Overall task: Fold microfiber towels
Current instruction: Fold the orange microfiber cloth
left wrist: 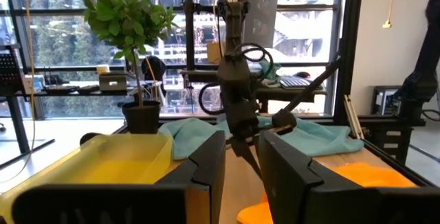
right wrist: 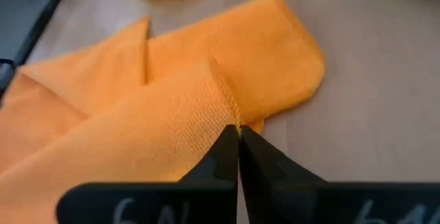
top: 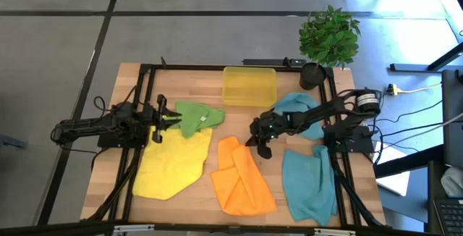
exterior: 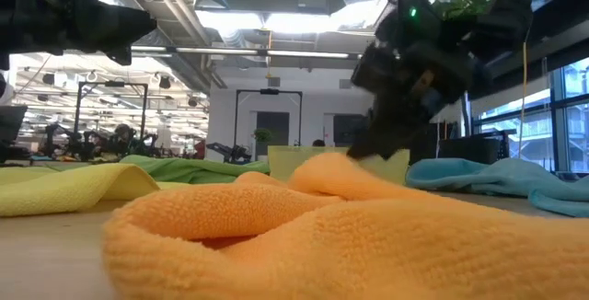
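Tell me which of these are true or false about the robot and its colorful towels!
1. The right gripper pinches the orange towel. True.
2. The green towel lies inside the yellow tray. False: it lies on the table beside the tray.
3. The left gripper is open. True.
4. The yellow towel lies between the two teal towels. False: it lies on the left arm's side; both teal towels lie on the right arm's side.
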